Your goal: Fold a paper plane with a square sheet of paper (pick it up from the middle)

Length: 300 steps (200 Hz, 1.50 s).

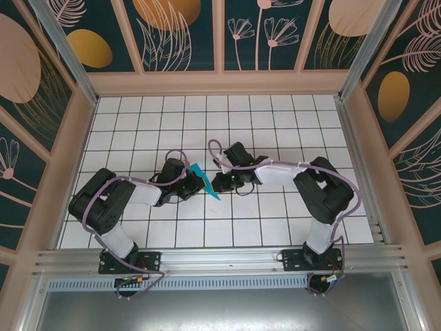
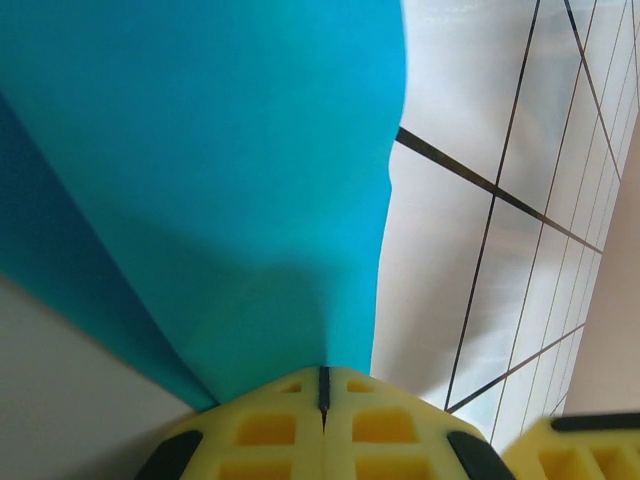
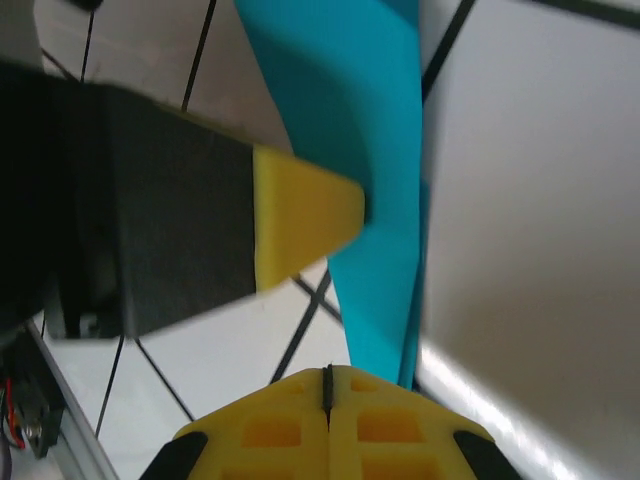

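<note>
Centrally on the white gridded table (image 1: 275, 124), a teal-blue sheet of paper (image 1: 204, 181) is seen from the top external camera as a small, narrow, creased shape with a pointed lower end. It is held up between the two arms rather than lying flat on the tiles.

The paper is pinched from the left by the left gripper (image 1: 193, 185) and from the right by the right gripper (image 1: 220, 182). The two grippers face each other and are almost touching.

From the left wrist camera, the sheet of paper (image 2: 220, 180) is shown rising out of the left gripper (image 2: 323, 395). Its yellow pads are pressed together with only a thin dark seam between them, clamped on the paper's lower end. A fold line is seen running diagonally down the paper's left side. A yellow pad of the other gripper (image 2: 580, 450) is seen at the lower right corner.

From the right wrist camera, the sheet of paper (image 3: 370, 150) is shown as a narrow strip running down into the right gripper (image 3: 327, 390), whose pads are likewise closed tight on it. A yellow fingertip (image 3: 300, 215) of the left gripper is pressed against the strip from the left.

The table is enclosed by dark panels painted with leaves and flowers (image 1: 179, 34).
</note>
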Tool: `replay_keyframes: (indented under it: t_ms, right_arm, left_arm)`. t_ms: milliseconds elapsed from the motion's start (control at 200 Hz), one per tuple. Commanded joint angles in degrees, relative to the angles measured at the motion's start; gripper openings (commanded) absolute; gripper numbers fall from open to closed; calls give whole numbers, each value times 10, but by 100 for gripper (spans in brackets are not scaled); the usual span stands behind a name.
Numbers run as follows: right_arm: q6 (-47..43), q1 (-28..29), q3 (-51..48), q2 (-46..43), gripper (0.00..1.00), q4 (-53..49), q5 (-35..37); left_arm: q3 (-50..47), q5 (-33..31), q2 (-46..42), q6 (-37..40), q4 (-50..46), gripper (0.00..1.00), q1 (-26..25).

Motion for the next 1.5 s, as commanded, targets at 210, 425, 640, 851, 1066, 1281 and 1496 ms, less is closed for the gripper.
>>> replay_keyframes:
  t_ms: [210, 425, 640, 851, 1066, 1281, 1496]
  right_arm:
    - [3, 6, -6, 45, 0, 3, -17]
    - [-22, 8, -80, 2, 0, -42, -24]
    - [-32, 7, -125, -48, 0, -72, -17]
    - [-9, 3, -78, -94, 0, -31, 15]
    - [28, 4, -21, -21, 0, 33, 25]
    - [32, 5, 1, 30, 0, 51, -9]
    - [20, 5, -17, 40, 0, 35, 3]
  left_arm:
    - [-25, -84, 33, 17, -77, 0, 5]
    - [-27, -95, 40, 9, -81, 0, 5]
    - [-29, -94, 41, 9, -76, 0, 4]
    - [-28, -84, 37, 15, -68, 0, 4]
    - [-23, -73, 33, 20, -64, 0, 5]
    - [-17, -66, 25, 24, -66, 0, 4]
    - [-1, -57, 17, 40, -69, 0, 5]
